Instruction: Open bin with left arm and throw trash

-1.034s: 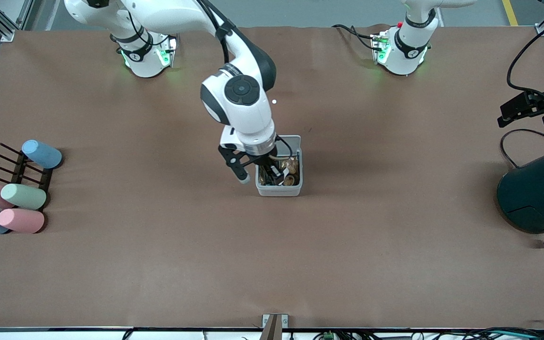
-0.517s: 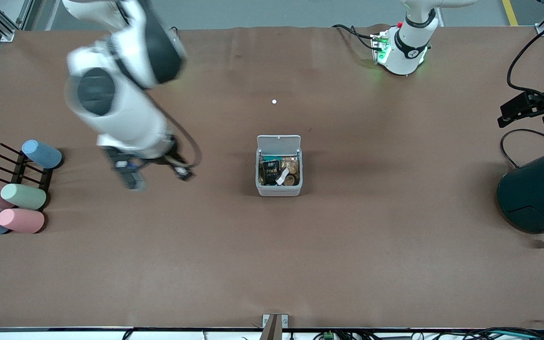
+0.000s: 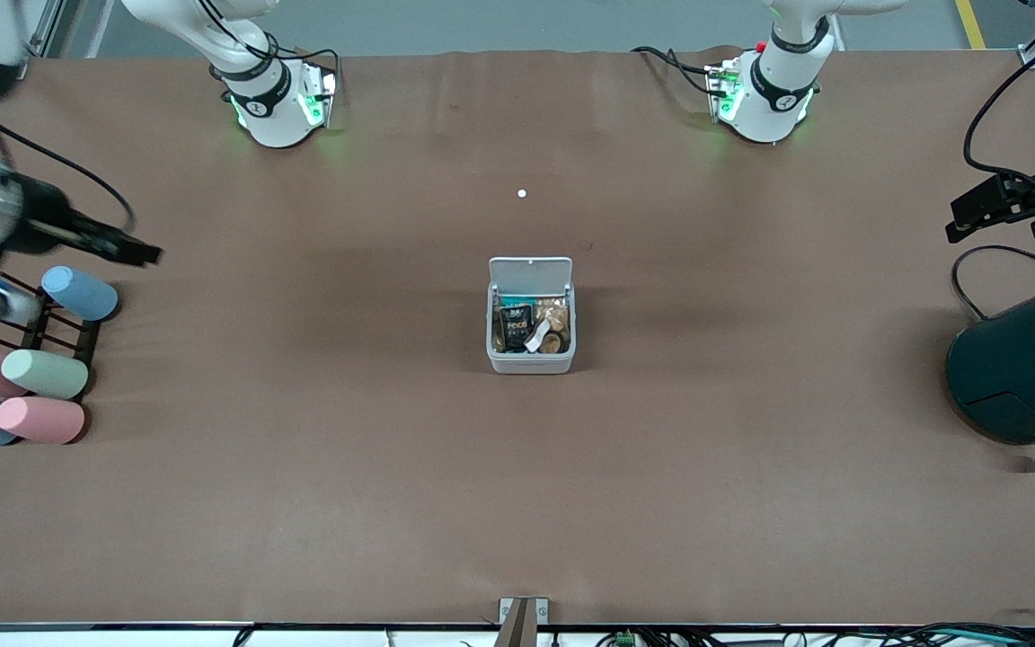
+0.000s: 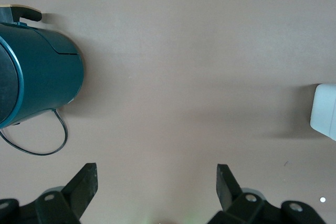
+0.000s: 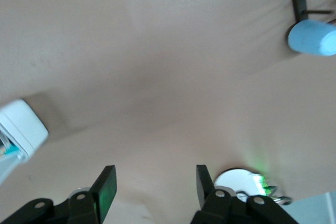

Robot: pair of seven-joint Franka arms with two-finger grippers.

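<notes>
Front view shows the brown table with the white bin standing at its middle, and everything else can be placed from that bin. Well apart from the bin, at the left arm's end of the table, lies the large dark teal container, with a thin black cord looped beside it. Equally far from the bin toward the right arm's end sit the pastel cylinders, blue, pink and green, on and beside a black rack.

The right gripper hangs over the table's edge just above that rack, its fingers spread wide with nothing between them; its wrist view catches a corner of the bin and one blue cylinder. The left gripper waits well away from the bin, over the table near the teal container, its fingers also spread wide and empty.

The bin's hinged lid stands open, tipped toward the robots' bases. Inside lies the trash: a dark printed snack packet beside some brownish pieces and a small white scrap. A tiny white dot lies on the table, farther from the front camera than the bin.
</notes>
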